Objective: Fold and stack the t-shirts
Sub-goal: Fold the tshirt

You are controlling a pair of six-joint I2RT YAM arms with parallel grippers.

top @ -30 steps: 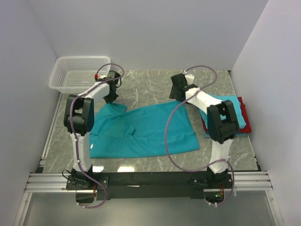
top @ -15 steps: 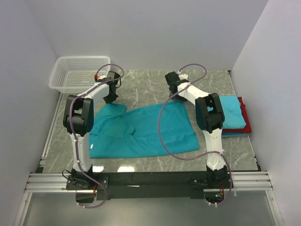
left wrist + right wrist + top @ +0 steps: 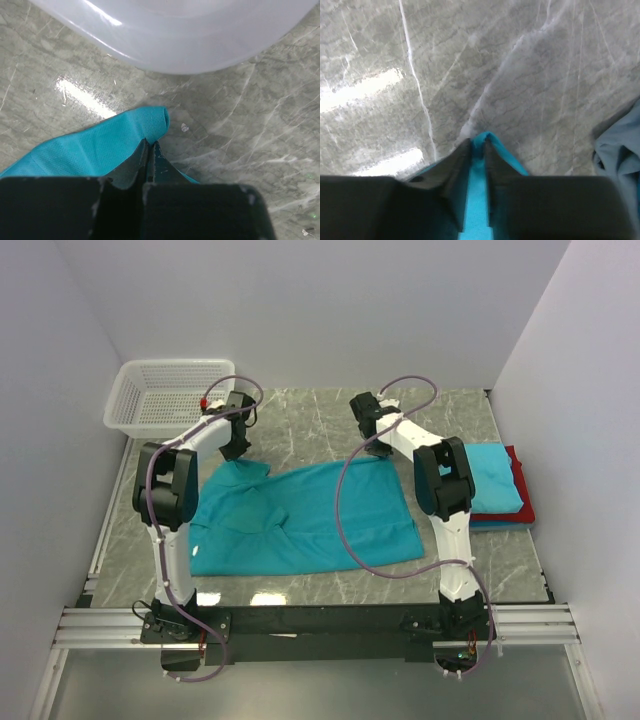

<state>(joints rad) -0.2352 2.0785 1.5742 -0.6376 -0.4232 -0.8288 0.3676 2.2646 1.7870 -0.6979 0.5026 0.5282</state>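
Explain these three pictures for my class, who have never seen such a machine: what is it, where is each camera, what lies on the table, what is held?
The machine is a left arm and a right arm, bolted at the near edge of the table. The wide picture looks down from above and behind them; the other two come from a camera on each wrist. On the table lie a spread teal t-shirt, a stack of folded shirts on the right, and a white mesh basket in the far left corner. The left gripper is shut on one far corner of the teal t-shirt; the right gripper grips its other far corner.
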